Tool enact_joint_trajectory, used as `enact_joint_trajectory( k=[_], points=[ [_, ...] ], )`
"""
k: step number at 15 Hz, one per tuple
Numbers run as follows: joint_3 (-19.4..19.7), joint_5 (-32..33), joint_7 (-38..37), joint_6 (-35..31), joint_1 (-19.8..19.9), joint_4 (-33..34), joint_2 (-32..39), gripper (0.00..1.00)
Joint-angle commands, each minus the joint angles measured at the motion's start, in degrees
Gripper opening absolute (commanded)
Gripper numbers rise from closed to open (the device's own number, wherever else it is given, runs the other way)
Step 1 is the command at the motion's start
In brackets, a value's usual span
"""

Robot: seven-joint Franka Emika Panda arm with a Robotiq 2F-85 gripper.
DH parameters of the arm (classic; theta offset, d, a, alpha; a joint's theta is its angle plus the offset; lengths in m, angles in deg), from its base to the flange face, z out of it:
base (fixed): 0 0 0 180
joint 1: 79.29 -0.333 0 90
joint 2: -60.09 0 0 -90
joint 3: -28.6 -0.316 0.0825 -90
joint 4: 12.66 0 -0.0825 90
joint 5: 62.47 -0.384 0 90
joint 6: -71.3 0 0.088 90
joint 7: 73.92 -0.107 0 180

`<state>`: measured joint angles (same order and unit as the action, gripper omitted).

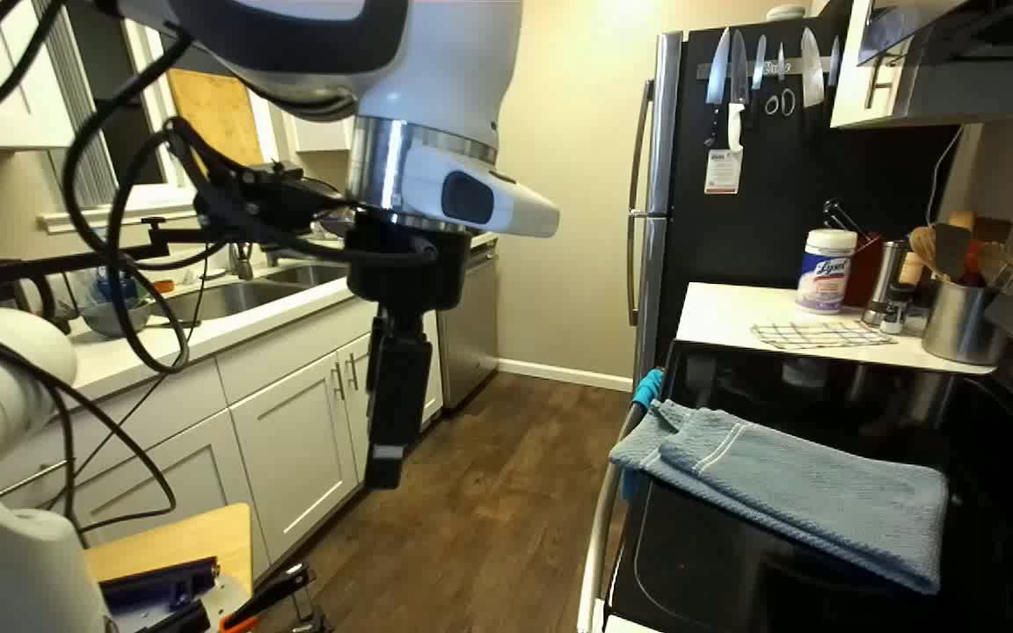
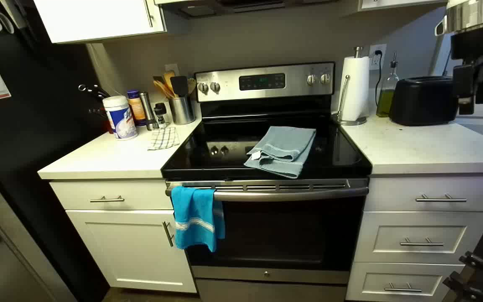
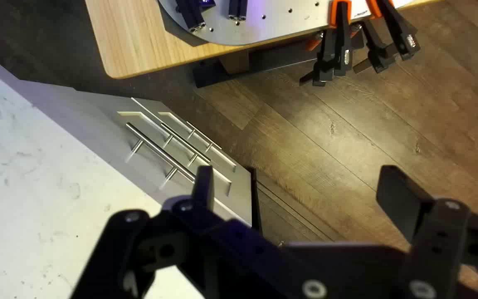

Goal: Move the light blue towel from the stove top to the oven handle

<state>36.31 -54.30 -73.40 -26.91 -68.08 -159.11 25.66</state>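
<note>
kitchen floor (image 1: 506,527) in dark planks runs past white cabinets (image 1: 287,440) where a robot's jaws, in the lower half of the wrist view, stand spread wide with nothing between them, presumably readied for cloth. they point downward at the upper right of an exterior view, near a white bench (image 2: 426,144) and well apart from the light blue towel (image 2: 285,149), perhaps leaving the arm (image 1: 462,61) room to line up. at that frame's centre the towel lies folded on the black stove top (image 2: 340,155), its near end reaching the front edge, a rumpled flap facing outward that should offer something to pinch. just below runs the oven handle (image 2: 292,196), a bright blue towel (image 2: 195,218) draped over its end left of centre, most likely hung there to dry. the bare stretch beside it looks the likeliest spot for the light blue one; the move appears not yet begun.
</note>
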Motion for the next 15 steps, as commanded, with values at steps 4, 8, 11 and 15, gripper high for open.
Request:
enact_joint_trajectory(
  k=[4,8,11,15],
  points=[
    [-0.6,0.9,-0.6,-0.5,-0.8,1.5,2.1,1.0],
    [-3.5,1.8,-1.7,-5.0,-3.0,5.9,7.2,1.0],
    [-5.6,2.6,-2.3,-9.7,-4.6,9.5,11.9,1.0],
    [-9.2,8.4,-7.6,-14.8,-5.5,14.2,18.4,1.0]
  ],
)
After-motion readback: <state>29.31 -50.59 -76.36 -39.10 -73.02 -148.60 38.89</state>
